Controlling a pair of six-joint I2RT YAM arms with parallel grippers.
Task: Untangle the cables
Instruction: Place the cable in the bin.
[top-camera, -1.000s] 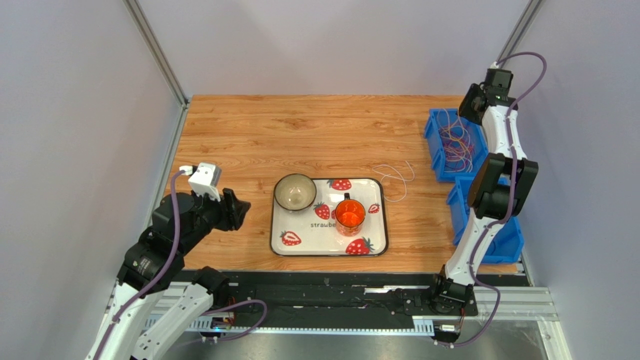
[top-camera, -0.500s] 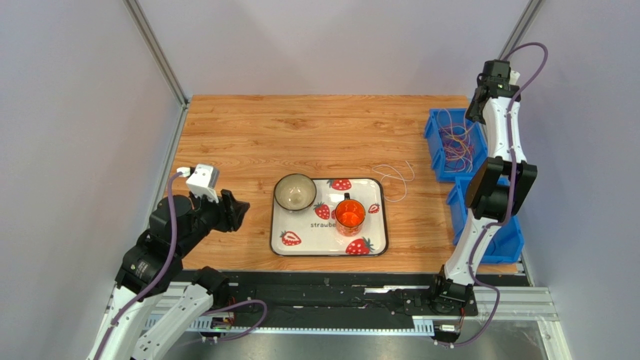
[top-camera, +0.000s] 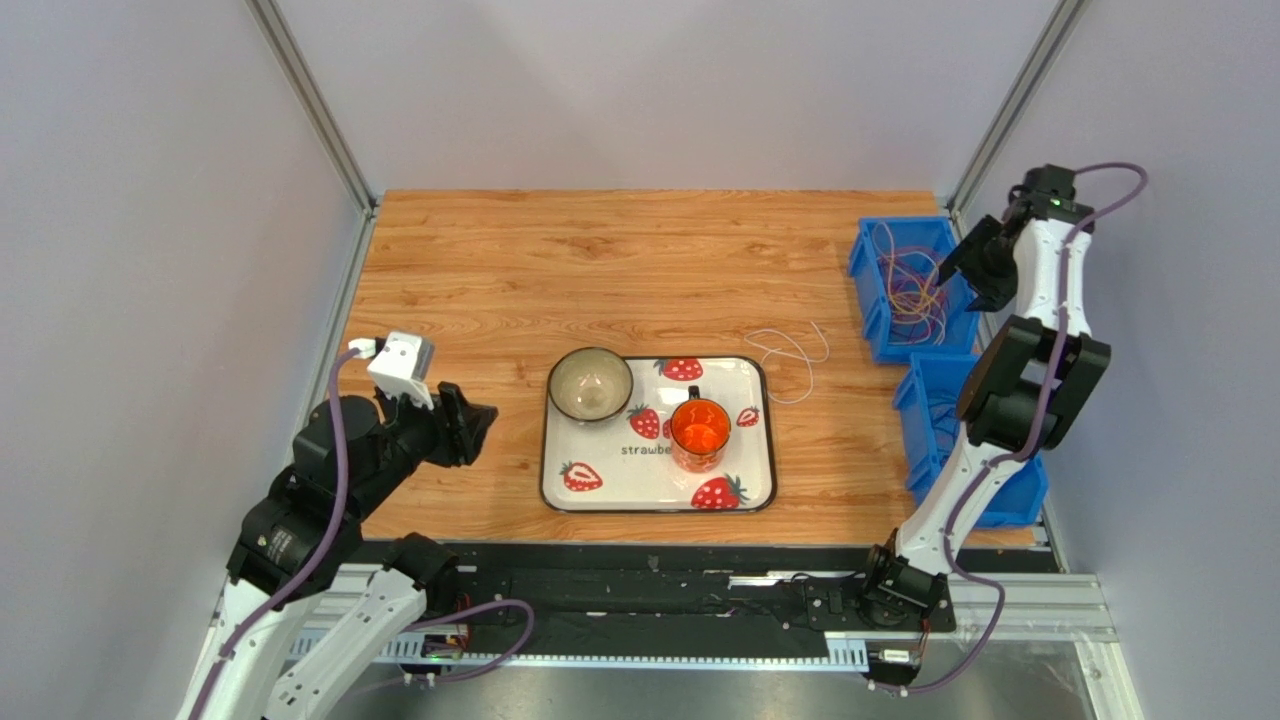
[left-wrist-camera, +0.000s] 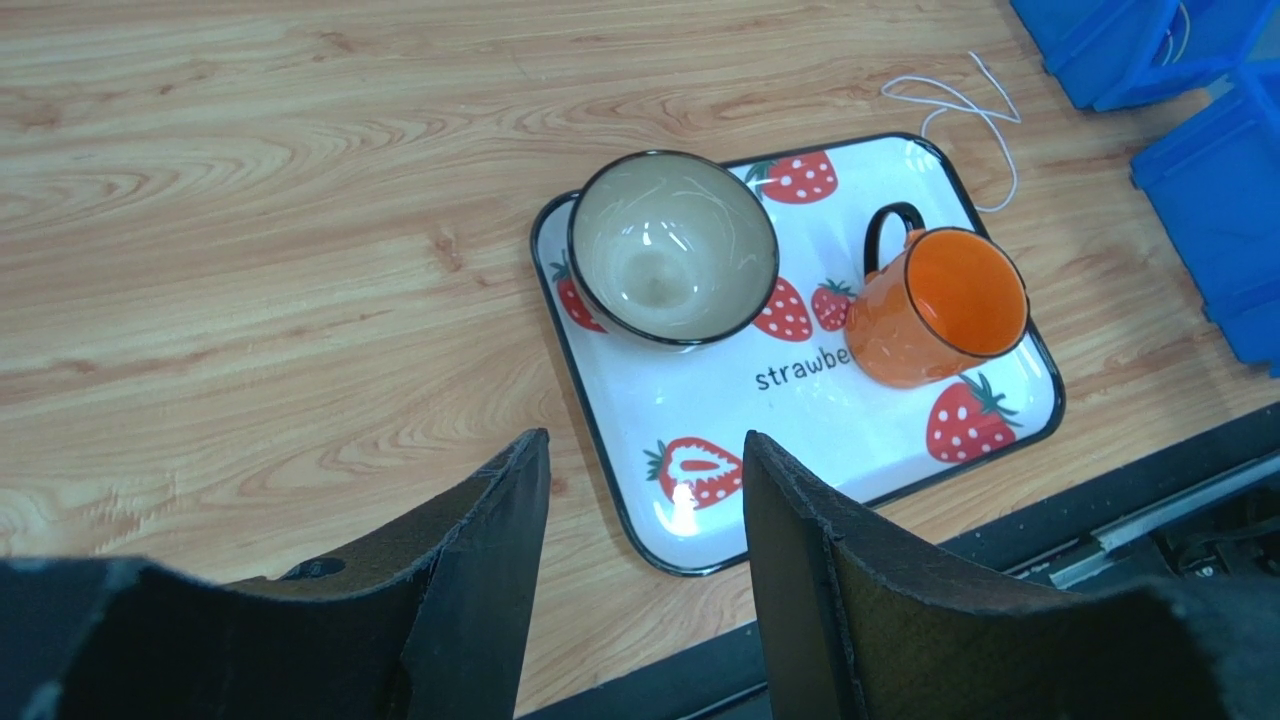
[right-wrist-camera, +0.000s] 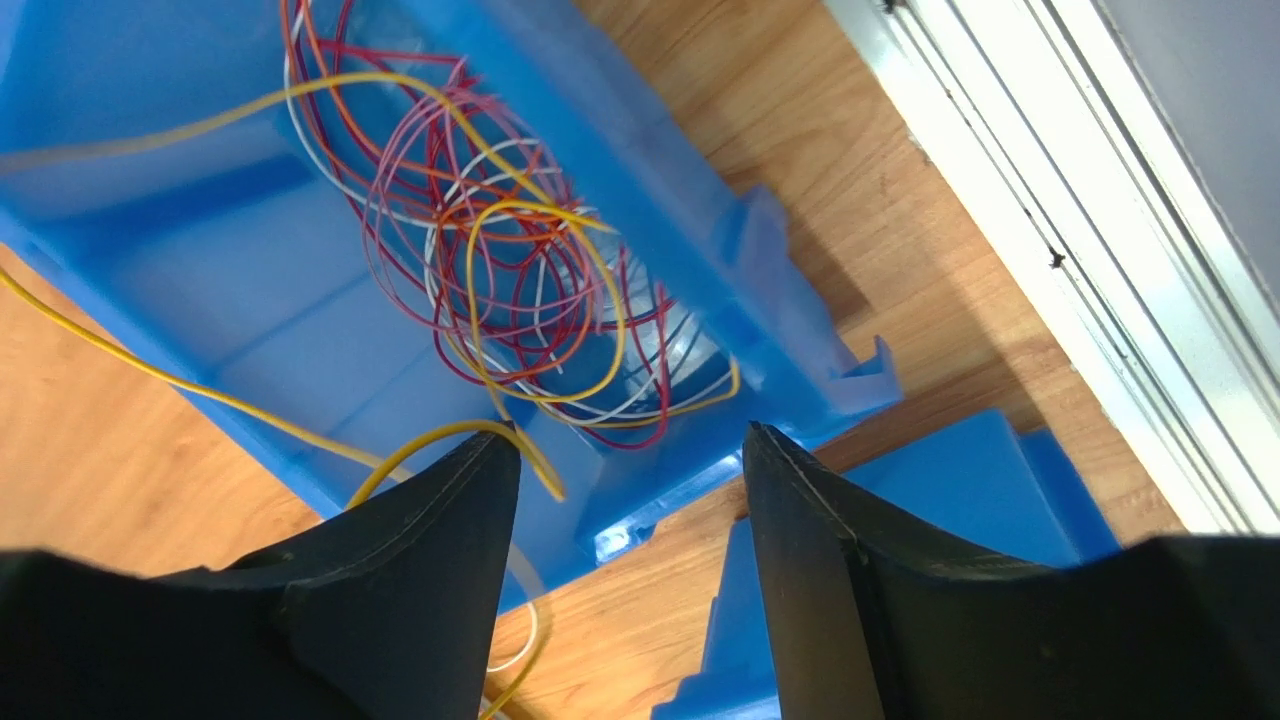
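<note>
Change first: my right arm has moved from over the bin's back wall toward its near side, and the right gripper (right-wrist-camera: 631, 450) has gone from partly closed to spread. Nothing sits between the jaws now; it hangs above the blue bin (right-wrist-camera: 181, 255), looking down at the cables (right-wrist-camera: 526, 285).

Those are red, purple, orange, yellow and white loops, bunched in one knot inside the bin at the table's far right. One yellow strand (right-wrist-camera: 150, 375) stands up within the bin, its end curling just beside my left-hand finger, not pinched.

One thin white cable (top-camera: 792, 353) lies alone on the table near the tray (top-camera: 769, 435).

Left gripper (left-wrist-camera: 646, 450) has barely moved: jaws apart, empty, well away from the bin.

My read: no grip yet, so untangling hasn't really begun. This looks like setup for a first grab.
</note>
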